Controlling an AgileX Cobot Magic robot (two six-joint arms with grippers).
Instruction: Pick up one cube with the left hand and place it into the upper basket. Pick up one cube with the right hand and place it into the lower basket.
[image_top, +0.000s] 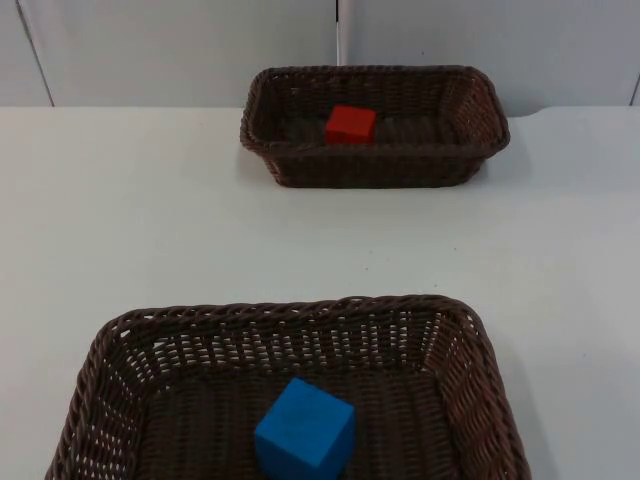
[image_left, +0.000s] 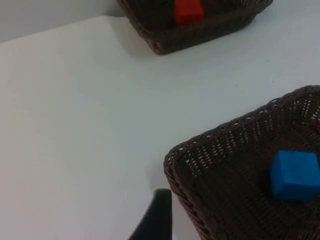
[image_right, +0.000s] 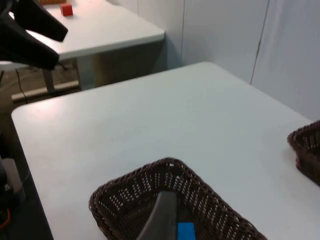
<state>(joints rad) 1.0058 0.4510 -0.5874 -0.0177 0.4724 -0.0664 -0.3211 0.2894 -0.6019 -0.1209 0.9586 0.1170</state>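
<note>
On the white counter (image_top: 150, 220) two dark woven baskets sit well apart, one at the far edge by the grey partition wall (image_top: 180, 45), one near the camera. The upper basket (image_top: 470, 150) holds a red cube (image_top: 350, 124) resting flat on its floor, towards its left half. The lower basket (image_top: 110, 380) holds a blue cube (image_top: 305, 428), turned slightly so one corner faces forward, about midway across the floor. With one cube in each basket and none loose on the counter, both placements look to me already made.

From the left wrist view, the left gripper (image_left: 155, 220) hangs above bare counter just outside the lower basket's (image_left: 220, 150) corner; the blue cube (image_left: 295, 175) lies inside that basket, apart from the fingertip, and the red cube (image_left: 188, 11) lies farther off in the upper basket (image_left: 165, 42). This gripper is partly open.

From the right wrist view, the right gripper (image_right: 162, 217) hovers high and short of the lower basket (image_right: 115, 192), with the blue cube (image_right: 186, 232) beyond its fingertip and below it. Its spread I cannot tell. Neither gripper appears to hold anything, which suits arms pulled clear after release.
</note>
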